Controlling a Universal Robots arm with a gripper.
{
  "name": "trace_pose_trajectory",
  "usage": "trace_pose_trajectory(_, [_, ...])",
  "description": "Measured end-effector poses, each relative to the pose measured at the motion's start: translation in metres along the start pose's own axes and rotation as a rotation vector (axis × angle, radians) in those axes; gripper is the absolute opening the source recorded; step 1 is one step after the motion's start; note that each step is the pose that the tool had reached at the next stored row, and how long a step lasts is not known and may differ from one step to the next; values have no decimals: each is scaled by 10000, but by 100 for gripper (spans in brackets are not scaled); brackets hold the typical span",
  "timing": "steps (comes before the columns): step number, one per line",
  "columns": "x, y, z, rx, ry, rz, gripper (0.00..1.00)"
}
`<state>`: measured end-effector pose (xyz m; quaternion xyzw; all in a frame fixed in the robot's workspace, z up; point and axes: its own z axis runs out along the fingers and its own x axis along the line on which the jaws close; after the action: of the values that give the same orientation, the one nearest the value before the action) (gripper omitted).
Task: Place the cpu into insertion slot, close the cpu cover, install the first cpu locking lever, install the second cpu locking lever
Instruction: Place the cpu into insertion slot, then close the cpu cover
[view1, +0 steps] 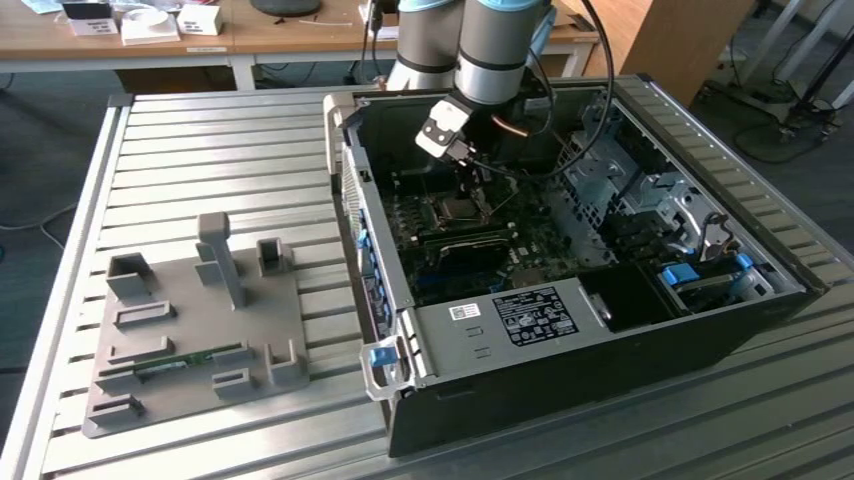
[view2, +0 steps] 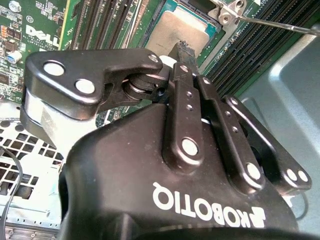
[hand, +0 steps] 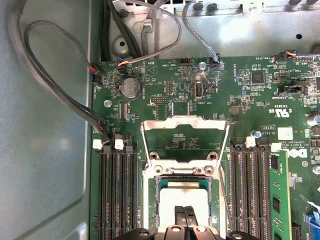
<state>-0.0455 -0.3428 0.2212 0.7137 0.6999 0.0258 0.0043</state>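
The hand (hand: 186, 216) has its two black fingers (hand: 179, 220) pressed together, seemingly gripping nothing, with the tips right over the cpu (hand: 182, 196). That flat square chip, matte silver on top, lies in the insertion slot (hand: 149, 200), framed by its pale metal rim. Just beyond the hand, the cpu cover (hand: 186, 119), a thin silvery frame with a square window, stands swung open. Long black ribbed memory slots (hand: 117, 190) flank the slot on the green motherboard (hand: 165, 75).

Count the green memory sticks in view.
2. One memory stick stands slotted in the motherboard; another lies on the grey fixture. The gripper may hide more.
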Motion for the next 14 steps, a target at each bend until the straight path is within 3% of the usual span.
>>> trace_pose_trajectory(14, [2,3,-69,-1,2,1,11])
